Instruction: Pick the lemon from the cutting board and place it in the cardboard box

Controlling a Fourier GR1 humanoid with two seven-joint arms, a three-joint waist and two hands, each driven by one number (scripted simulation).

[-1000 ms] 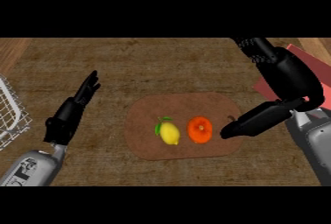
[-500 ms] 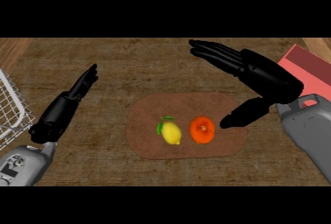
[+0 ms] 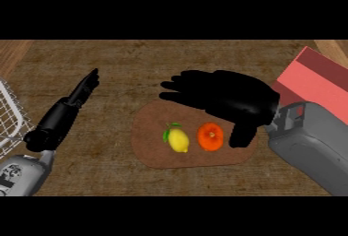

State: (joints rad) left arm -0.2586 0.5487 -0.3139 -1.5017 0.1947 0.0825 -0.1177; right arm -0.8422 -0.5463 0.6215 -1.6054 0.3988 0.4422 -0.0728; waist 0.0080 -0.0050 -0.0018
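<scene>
R hand (image 3: pixel 234 99) fingers spread, relaxed, holding nothing; palm over the far edge of the cutting board (image 3: pixel 153 154), thumb pointing down just beside the orange fruit (image 3: pixel 211 136). Lemon (image 3: pixel 178 139) w/ green leaf lies on the board, left of the orange fruit, apart from the hand. L hand (image 3: pixel 76 99) rests straight-fingered at view's left, near a white wire rack (image 3: pixel 10 117). Red box (image 3: pixel 316 80) at far right.

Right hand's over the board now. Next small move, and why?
Probably shift the black right hand toward the robot's left and lower it over the yellow lemon. The hand is open above the far side of the brown oval cutting board, its thumb hanging beside the round orange fruit, not the lemon. The lemon lies untouched.
</scene>
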